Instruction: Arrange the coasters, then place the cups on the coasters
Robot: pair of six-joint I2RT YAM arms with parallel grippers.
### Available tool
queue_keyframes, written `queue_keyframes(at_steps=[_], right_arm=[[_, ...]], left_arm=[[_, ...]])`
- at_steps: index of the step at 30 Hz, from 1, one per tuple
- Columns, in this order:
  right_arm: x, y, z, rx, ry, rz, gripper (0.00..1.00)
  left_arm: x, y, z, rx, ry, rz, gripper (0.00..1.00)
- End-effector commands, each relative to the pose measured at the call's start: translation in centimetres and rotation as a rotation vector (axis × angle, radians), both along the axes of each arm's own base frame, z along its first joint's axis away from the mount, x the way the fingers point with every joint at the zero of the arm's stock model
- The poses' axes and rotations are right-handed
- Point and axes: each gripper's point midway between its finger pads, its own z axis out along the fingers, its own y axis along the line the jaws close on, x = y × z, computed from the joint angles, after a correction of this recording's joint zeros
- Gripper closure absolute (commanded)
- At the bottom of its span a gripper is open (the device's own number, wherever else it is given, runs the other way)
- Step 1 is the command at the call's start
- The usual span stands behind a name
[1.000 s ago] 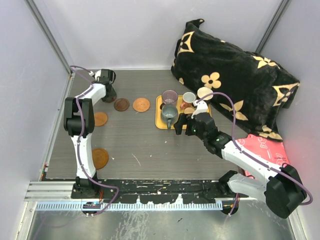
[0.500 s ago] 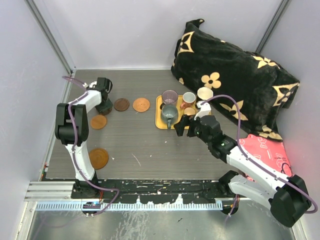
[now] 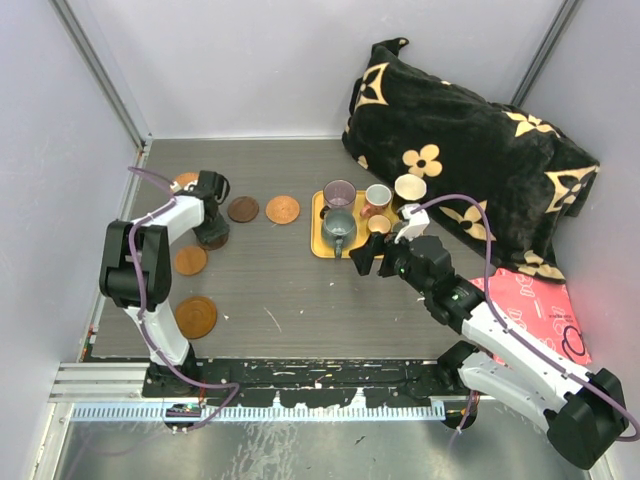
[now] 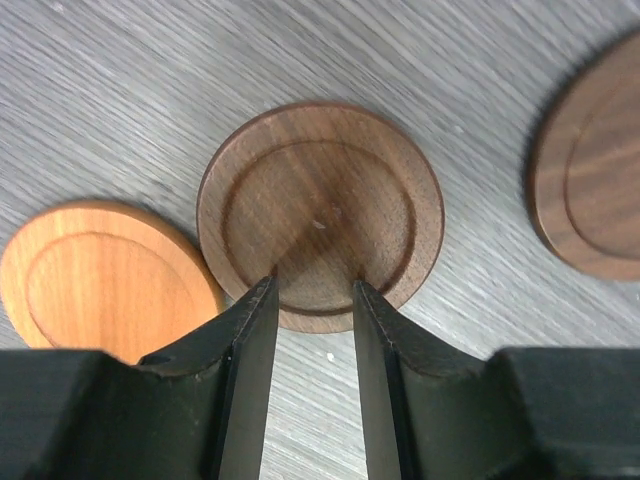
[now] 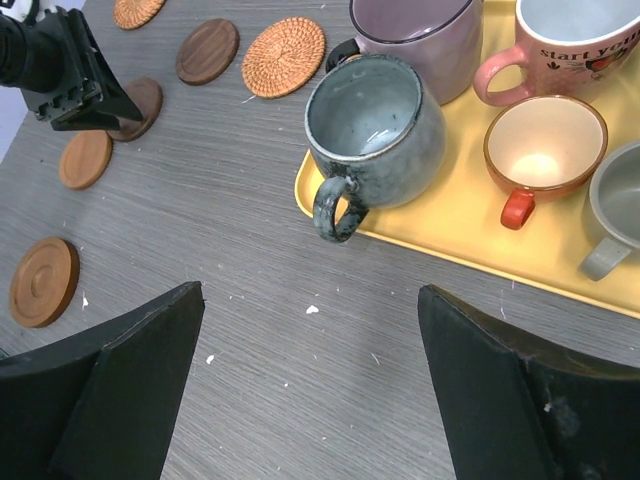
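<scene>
My left gripper (image 4: 314, 282) is open a narrow way, its fingertips resting on the near rim of a dark walnut coaster (image 4: 320, 215) with nothing between them. That coaster touches a light orange coaster (image 4: 100, 275). Other coasters lie around: dark brown (image 3: 243, 209), woven orange (image 3: 283, 209), brown wood (image 3: 196, 316), and a woven one (image 3: 186, 180) behind the arm. My right gripper (image 5: 310, 295) hangs wide open above bare table, just short of the grey-green mug (image 5: 375, 125). Purple (image 5: 415, 35), pink (image 5: 570, 45), tiny orange (image 5: 545, 145) and tiny grey (image 5: 620, 205) cups share its tray.
The cups stand on a rectangular yellow tray (image 3: 318, 245); a cream-lined cup (image 3: 410, 187) sits at its far right corner. A black pillow with gold flowers (image 3: 470, 150) fills the back right. A pink bag (image 3: 530, 300) lies by the right arm. Walls close in the left and back.
My left gripper slid toward the near edge, taking the dark coaster along; the light orange coaster was nudged nearer too. The right arm drew slightly back and to the right, jaws unchanged.
</scene>
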Motion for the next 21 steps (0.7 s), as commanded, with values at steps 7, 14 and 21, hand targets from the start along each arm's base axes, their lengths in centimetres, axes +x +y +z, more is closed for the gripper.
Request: queue_keyframes(at_steps=[7, 14, 21], right_arm=[[-0.8, -0.2, 1.7, 0.050, -0.036, 0.004, 0.07], [-1.0, -0.6, 1.4, 0.039, -0.029, -0.011, 0.07], [-0.9, -0.6, 1.2, 0.030, -0.019, -0.013, 0.07]], left_arm=[[-4.3, -6.6, -1.7, 0.005, 0.120, -0.223, 0.65], [-5.2, -11.0, -1.2, -0.028, 0.085, -0.301, 0.66], [-6.1, -15.5, -1.1, -0.074, 0.065, -0.374, 0.66]])
